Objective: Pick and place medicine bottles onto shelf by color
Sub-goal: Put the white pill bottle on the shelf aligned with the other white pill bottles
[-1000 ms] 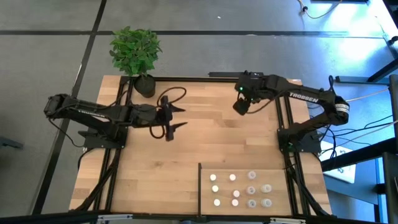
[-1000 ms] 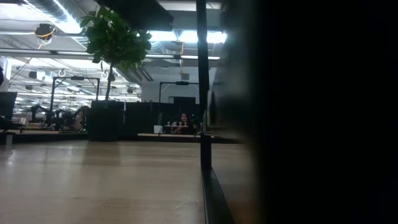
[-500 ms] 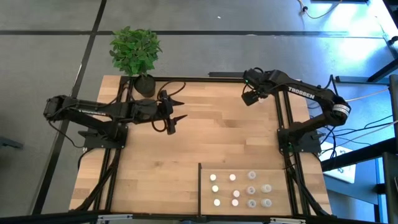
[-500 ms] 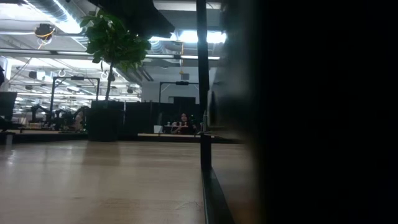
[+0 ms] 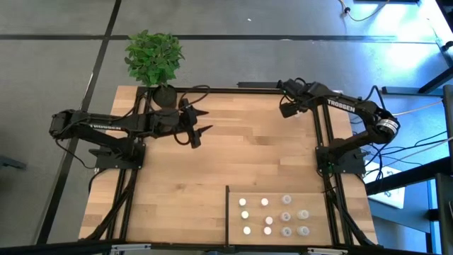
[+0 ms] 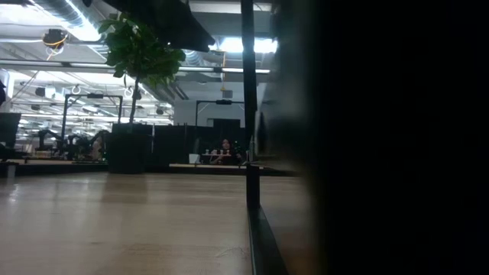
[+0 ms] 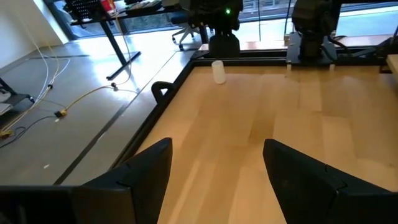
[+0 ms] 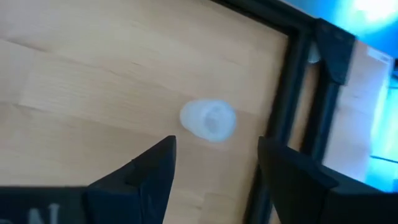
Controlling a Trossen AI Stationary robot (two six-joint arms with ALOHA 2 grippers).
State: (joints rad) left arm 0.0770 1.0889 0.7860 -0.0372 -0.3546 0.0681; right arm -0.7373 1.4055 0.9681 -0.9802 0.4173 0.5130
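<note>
Here, the big planked wooden table (image 5: 212,163) with its black frame fills most of the view from above. At its near right corner lies the flat pale wooden shelf with a thin black edge (image 5: 233,227). A leafy green plant in a dark pot (image 5: 156,60) stands at the far left corner, out of the way of the work.

The left arm reaches in over the far middle of the table. Its left gripper (image 5: 197,128) hangs over bare wood with its two dark fingers (image 7: 143,174) spread wide and nothing between them. It looks like it is waiting.

The right arm bends toward the far right corner. The right gripper (image 5: 286,108) is above one small round see-through grey medicine bottle (image 8: 208,119), which stands on the wood just beside the black frame bar. The fingers are open with a gap, and the bottle is not between them yet, so nothing is held. I think this arm is lining up to pick that bottle.

The other tiny medicine bottles (image 5: 273,215) already stand in neat rows on the shelf. White-capped ones sit on its left part and greyer ones on its right, so like colours stay together.
</note>
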